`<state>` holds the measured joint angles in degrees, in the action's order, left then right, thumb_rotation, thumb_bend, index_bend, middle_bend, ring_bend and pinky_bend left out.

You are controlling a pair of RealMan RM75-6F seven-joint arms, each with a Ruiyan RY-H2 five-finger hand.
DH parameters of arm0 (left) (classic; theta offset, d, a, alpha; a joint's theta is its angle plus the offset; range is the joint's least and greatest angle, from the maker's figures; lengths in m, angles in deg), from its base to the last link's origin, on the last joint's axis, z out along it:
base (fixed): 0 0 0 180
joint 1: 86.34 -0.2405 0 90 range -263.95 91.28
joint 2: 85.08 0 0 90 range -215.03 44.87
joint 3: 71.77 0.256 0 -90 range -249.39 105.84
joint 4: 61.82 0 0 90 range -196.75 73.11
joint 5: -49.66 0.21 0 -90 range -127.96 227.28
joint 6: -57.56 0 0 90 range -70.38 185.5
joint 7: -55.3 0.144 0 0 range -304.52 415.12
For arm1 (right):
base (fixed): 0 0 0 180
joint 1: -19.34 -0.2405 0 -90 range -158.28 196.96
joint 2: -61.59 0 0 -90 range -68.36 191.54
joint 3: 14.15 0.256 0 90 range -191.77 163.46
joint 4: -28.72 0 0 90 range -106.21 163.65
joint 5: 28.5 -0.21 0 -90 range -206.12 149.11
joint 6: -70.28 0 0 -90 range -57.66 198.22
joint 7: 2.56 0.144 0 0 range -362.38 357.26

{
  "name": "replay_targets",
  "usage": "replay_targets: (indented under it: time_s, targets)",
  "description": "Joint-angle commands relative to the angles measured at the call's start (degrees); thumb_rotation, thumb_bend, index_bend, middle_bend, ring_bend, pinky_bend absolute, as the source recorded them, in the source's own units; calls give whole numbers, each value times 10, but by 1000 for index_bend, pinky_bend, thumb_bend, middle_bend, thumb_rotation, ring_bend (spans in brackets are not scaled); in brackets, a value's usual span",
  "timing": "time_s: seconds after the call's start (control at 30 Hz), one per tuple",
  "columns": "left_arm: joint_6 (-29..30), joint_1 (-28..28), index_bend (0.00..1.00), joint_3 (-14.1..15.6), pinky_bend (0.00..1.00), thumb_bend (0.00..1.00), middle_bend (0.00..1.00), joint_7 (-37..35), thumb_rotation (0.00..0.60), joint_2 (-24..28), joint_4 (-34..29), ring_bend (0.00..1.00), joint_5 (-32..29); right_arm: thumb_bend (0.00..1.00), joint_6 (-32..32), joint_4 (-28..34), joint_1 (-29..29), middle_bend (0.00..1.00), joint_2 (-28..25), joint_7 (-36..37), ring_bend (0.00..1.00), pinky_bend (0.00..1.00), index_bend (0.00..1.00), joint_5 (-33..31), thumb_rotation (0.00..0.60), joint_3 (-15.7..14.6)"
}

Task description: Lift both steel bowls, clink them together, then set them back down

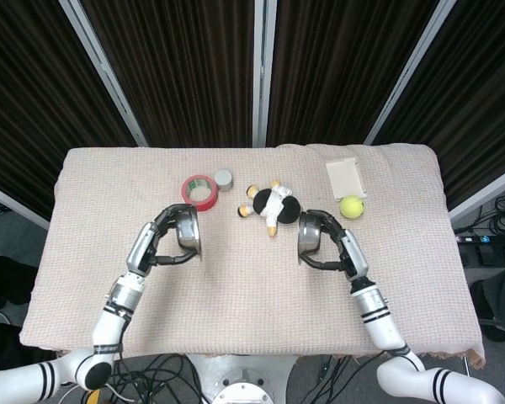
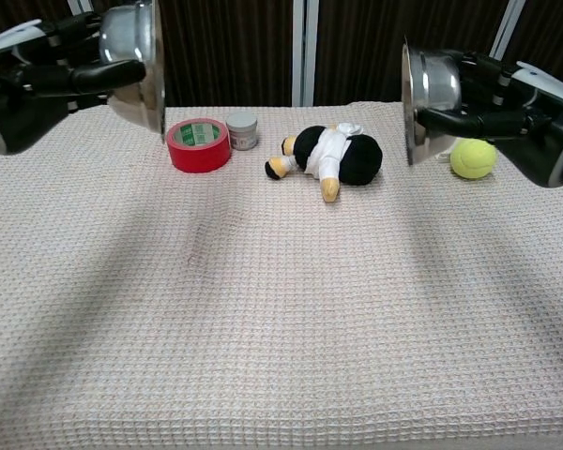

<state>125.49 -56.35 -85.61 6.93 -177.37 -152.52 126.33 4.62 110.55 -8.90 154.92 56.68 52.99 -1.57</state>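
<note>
Both arms raised; left hand (image 1: pixel 156 244) and right hand (image 1: pixel 341 252) face each other, fingers apparently curled, each gripping.

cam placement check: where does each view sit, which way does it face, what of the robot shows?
Head view: high above the near edge, looking down on the table; shows both forearms, the left hand and right hand.
Chest view: low at the near edge, facing the curtains; only hands and wrists.
Shared: left bowl, right bowl, red tape, plush toy, tennis ball.
</note>
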Motion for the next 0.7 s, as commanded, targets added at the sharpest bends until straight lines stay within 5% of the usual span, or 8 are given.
replay_targets:
  time_s: [0.03, 0.43, 0.7]
  targets:
    - [-10, 15, 431, -17, 663, 289, 428, -3, 600, -23, -4, 432, -8, 166, 17, -29, -52, 344, 52, 132, 280, 394, 351, 54, 600, 22]
    - [-16, 27, 431, -44, 662, 288, 430, -9, 600, -60, -28, 432, -25, 164, 39, -64, -142, 344, 113, 194, 280, 394, 350, 69, 600, 49]
    - [-4, 12, 431, -44, 663, 288, 432, -9, 600, -43, -36, 433, -19, 164, 8, -68, -131, 344, 107, 184, 280, 394, 351, 62, 600, 39]
